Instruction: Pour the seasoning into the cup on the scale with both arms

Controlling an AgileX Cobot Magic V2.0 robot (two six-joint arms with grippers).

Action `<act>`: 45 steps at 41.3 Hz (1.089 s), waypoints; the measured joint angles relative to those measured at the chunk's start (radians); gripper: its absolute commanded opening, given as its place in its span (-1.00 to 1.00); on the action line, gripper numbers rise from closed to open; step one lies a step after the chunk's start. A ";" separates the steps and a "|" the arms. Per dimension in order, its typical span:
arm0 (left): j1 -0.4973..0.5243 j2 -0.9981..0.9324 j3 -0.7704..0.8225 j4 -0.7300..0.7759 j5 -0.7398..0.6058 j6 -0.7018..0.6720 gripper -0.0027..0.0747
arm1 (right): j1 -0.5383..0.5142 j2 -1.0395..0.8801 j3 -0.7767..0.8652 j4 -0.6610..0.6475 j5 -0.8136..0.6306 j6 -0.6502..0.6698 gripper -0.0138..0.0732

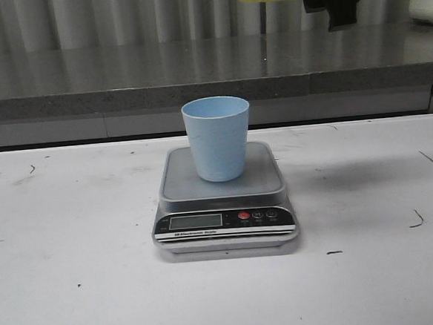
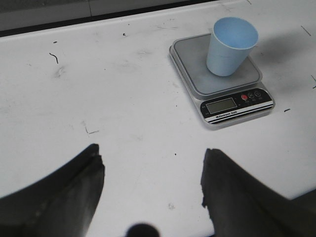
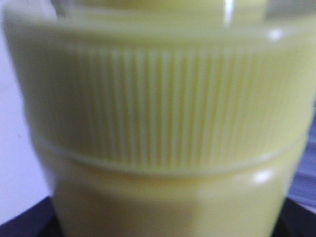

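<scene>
1. The cup (image 1: 217,138) stands upright on the scale (image 1: 223,199), mid-table.
2. The seasoning (image 3: 158,123) fills the right wrist view, high at the front view's top edge.
3. Best tip it slowly, nozzle centred over the cup.
4. The right gripper holds the seasoning.
5. The left gripper (image 2: 153,190) is part open, empty.

1. White table (image 1: 77,291), surface scuffed with dark marks.
2. Grey speckled ledge (image 1: 85,86) runs behind the table.
3. Pale corrugated wall (image 1: 117,17) above the ledge.
4. Lighting even, shadows soft.
</scene>
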 measured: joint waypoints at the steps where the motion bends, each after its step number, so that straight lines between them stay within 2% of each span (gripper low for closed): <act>1: 0.000 0.000 0.000 0.000 0.000 0.000 0.18 | -0.006 -0.016 0.018 0.002 -0.015 0.035 0.12; 6: 0.000 0.000 0.000 0.000 0.000 0.000 0.18 | -0.061 -0.073 0.099 0.002 -0.089 0.225 0.12; 16: 0.000 0.000 0.000 0.000 0.000 0.000 0.18 | -0.240 -0.153 0.227 -0.009 -0.299 0.726 0.12; 23: 0.000 0.000 0.000 0.000 0.000 0.000 0.18 | -0.371 -0.159 0.310 -0.033 -0.496 0.928 0.12; 31: 0.000 0.000 0.000 0.000 0.000 0.000 0.18 | -0.487 -0.157 0.384 -0.030 -0.677 0.977 0.12; 36: 0.000 0.000 0.000 0.000 0.000 0.000 0.18 | -0.566 -0.143 0.414 0.033 -0.813 0.980 0.12; 41: 0.000 0.000 0.000 0.000 0.000 0.000 0.18 | -0.627 -0.110 0.438 0.128 -0.957 0.908 0.12; 45: 0.000 0.000 0.000 0.000 0.000 0.000 0.18 | -0.648 -0.076 0.445 0.227 -1.034 0.773 0.12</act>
